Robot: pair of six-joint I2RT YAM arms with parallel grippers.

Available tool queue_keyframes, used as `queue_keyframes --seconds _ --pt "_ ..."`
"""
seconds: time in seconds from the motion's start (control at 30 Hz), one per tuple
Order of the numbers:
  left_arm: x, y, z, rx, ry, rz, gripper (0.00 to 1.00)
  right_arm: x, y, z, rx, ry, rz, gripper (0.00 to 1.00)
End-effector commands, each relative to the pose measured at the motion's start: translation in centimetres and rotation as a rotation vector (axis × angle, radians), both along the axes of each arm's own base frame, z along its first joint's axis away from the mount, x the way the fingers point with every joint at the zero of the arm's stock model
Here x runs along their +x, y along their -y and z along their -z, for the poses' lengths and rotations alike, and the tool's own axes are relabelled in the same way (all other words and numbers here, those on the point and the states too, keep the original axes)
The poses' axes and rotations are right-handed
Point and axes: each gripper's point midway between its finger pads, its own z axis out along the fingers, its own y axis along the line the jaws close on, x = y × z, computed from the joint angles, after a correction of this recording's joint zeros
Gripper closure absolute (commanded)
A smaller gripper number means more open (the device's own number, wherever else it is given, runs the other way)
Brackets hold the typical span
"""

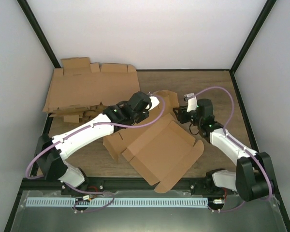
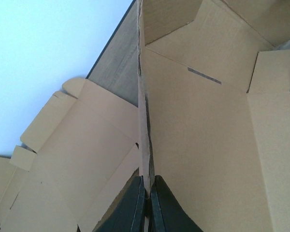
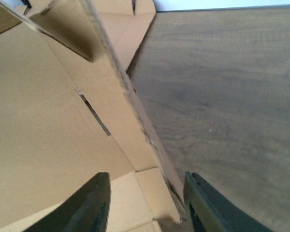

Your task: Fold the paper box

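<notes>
The paper box (image 1: 162, 147) is a brown die-cut cardboard piece, partly folded, lying mid-table with its walls raised at the back. My left gripper (image 1: 144, 110) is shut on the thin upper edge of one raised wall (image 2: 144, 145), its fingers (image 2: 130, 208) pinching it from both sides. My right gripper (image 1: 183, 114) is open and straddles the folded wall at the box's right back corner (image 3: 145, 140); one finger (image 3: 87, 205) is over the box's inside, the other (image 3: 208, 208) over the table outside.
A pile of flat brown cardboard blanks (image 1: 87, 89) lies at the back left of the wooden table (image 1: 208, 92), also in the left wrist view (image 2: 72, 154). White walls enclose the table on three sides.
</notes>
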Motion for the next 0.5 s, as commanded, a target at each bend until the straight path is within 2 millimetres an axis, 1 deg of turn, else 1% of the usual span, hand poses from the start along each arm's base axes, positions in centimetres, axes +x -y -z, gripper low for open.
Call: queue_keyframes --seconds 0.0,0.07,0.17,0.27,0.37,0.47 --pt "0.2 -0.6 -0.5 0.007 0.035 -0.034 0.96 -1.4 0.7 -0.1 -0.002 -0.04 0.038 0.51" --pt "0.1 -0.8 -0.4 0.01 0.034 -0.036 0.96 -2.3 0.8 0.2 0.004 -0.068 0.038 0.48" --pt "0.0 -1.0 -0.5 0.007 0.037 -0.038 0.96 -3.9 0.7 0.6 0.03 -0.114 0.024 0.47" --pt "-0.1 -1.3 -1.0 0.004 0.048 -0.043 0.96 -5.8 0.0 0.2 0.085 -0.149 -0.024 0.45" --pt "-0.2 -1.6 -1.3 0.003 0.055 -0.044 0.96 -7.5 -0.7 -0.2 0.145 -0.187 -0.074 0.4" --pt "-0.4 -1.7 -1.7 0.0 0.061 -0.043 0.96 -9.1 -1.5 0.4 0.195 -0.254 -0.124 0.38"
